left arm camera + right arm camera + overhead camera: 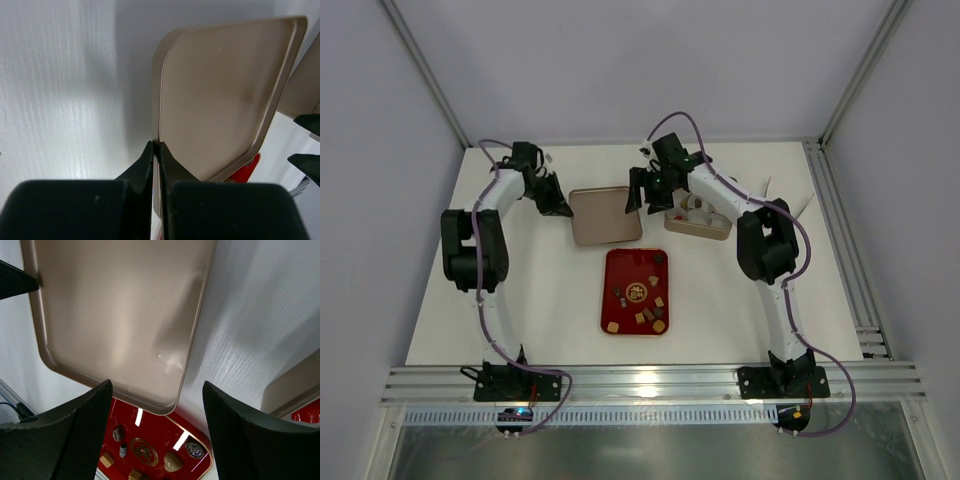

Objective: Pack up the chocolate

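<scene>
- One red tray sits mid-table, holding roughly ten pieces of chocolate, dark and tan, loosely scattered.
- Just beyond it lies one tan lid, with nothing in it.
- To the lid's right stands one tan box with a few dark pieces and white cups inside; the arm hides part of it, so I can't count them.
- The left gripper is pinched tight on the lid's left rim.
- The right gripper is spread wide over the lid's right corner, holding nothing.
</scene>
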Controlling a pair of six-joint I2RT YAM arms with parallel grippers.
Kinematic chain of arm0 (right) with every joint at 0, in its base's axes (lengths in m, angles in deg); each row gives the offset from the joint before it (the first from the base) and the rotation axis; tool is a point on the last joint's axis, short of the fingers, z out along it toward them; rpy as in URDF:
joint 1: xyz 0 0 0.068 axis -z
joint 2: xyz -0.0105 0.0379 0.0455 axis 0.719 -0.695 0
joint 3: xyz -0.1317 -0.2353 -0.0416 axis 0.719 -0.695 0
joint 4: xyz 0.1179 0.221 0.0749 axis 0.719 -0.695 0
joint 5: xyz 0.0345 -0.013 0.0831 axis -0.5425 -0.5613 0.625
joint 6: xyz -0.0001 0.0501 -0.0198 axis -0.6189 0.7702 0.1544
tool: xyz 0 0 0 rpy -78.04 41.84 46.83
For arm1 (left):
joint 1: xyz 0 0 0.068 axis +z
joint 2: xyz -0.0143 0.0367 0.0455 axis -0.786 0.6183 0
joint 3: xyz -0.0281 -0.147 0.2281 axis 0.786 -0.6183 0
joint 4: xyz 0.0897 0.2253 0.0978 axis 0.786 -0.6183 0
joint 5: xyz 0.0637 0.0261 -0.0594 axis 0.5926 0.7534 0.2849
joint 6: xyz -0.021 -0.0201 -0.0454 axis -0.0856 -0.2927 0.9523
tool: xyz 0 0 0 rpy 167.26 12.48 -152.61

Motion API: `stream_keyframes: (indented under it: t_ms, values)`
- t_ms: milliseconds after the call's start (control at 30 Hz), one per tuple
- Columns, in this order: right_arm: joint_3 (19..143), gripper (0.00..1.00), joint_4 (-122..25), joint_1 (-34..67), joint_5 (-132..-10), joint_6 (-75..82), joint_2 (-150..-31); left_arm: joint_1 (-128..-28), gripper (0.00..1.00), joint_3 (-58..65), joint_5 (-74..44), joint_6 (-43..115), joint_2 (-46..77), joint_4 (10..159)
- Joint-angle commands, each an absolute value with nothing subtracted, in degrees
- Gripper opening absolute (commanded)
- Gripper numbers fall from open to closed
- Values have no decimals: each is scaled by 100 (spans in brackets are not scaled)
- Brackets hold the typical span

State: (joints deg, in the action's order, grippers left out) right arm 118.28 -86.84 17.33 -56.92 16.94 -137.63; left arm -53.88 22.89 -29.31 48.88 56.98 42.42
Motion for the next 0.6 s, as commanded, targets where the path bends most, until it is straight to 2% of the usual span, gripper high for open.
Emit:
stream_keyframes:
  t_ms: [0, 333, 567]
  values:
    - [12146, 74, -8637, 1741, -5679, 1805, -13773, -5313, 0, 2251, -3377, 4937, 5247, 4391]
    - [12129, 77, -8409, 1732, -5337, 2016, -13896, -5286, 0, 2181, -3667, 5087, 5019, 4531]
    - [11673, 77, -7409, 1750, -4512, 2787, -13826, -5286, 0, 2093, -3860, 5131, 4940, 4558]
